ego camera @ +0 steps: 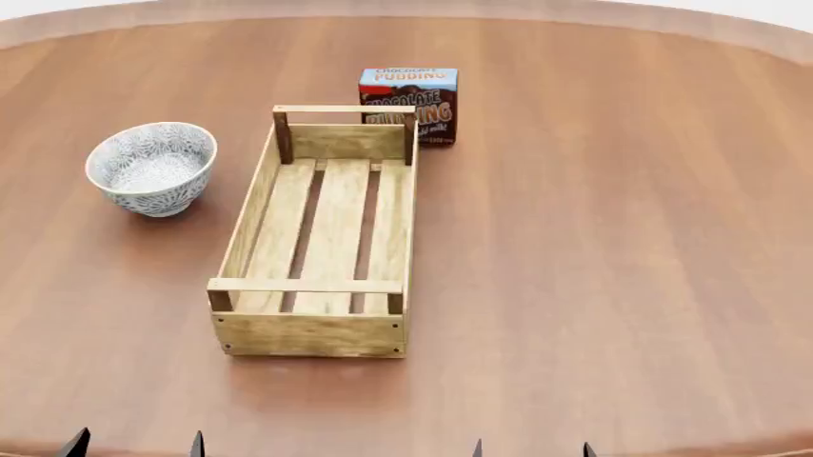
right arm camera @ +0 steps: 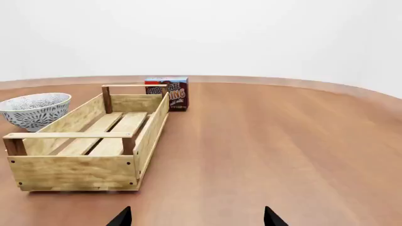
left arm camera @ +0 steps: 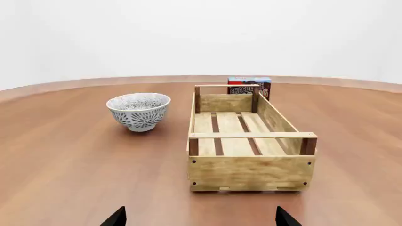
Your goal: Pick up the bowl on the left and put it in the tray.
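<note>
Nearest me in the head view, only dark fingertips show along the near edge: my left gripper at the near left and my right gripper nearer the middle. Both sets of tips stand spread with bare wood between them, so I read both as open and empty.

Next out is the tray, its long axis running near to far, the near end wall facing me and the slatted floor bare.

The relation I care about is this: the bowl sits upright on the table, left of the tray's far half, close beside its left wall but not touching it. That puts it ahead of my left fingers and well out from them — the left arm is plainly nearer, and I judge it should reach forward, then carry right over the wall.

Farthest, the chocolate pudding box stands just behind the tray's far right corner.
</note>
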`<state>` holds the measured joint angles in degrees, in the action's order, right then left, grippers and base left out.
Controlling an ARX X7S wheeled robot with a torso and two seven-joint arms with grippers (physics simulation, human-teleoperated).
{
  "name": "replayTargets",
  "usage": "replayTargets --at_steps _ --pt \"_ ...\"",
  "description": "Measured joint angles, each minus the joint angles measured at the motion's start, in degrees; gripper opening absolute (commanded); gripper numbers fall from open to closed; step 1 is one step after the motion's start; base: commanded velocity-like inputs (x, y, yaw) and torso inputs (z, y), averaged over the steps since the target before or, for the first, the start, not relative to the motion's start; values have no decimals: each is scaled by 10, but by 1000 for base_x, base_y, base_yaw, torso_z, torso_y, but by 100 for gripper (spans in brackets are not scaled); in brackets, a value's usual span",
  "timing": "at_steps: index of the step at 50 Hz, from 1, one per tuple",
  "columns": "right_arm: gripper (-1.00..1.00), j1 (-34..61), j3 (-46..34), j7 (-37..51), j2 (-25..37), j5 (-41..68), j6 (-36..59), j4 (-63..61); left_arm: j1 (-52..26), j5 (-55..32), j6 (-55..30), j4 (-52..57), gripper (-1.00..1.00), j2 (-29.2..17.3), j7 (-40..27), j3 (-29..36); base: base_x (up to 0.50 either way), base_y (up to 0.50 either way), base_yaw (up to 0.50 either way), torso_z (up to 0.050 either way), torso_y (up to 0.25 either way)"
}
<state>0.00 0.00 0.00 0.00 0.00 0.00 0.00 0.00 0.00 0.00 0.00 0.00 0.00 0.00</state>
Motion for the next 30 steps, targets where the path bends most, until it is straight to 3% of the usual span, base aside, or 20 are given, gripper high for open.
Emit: replayTargets --at_steps 20,30 --pt "100 8 -27 41 26 25 -10 21 -8 24 -7 5 100 -28 -56 37 0 0 0 0 0" --pt "100 1 -47 59 40 28 31 -60 0 18 -51 88 100 -43 -71 47 0 0 0 0 0"
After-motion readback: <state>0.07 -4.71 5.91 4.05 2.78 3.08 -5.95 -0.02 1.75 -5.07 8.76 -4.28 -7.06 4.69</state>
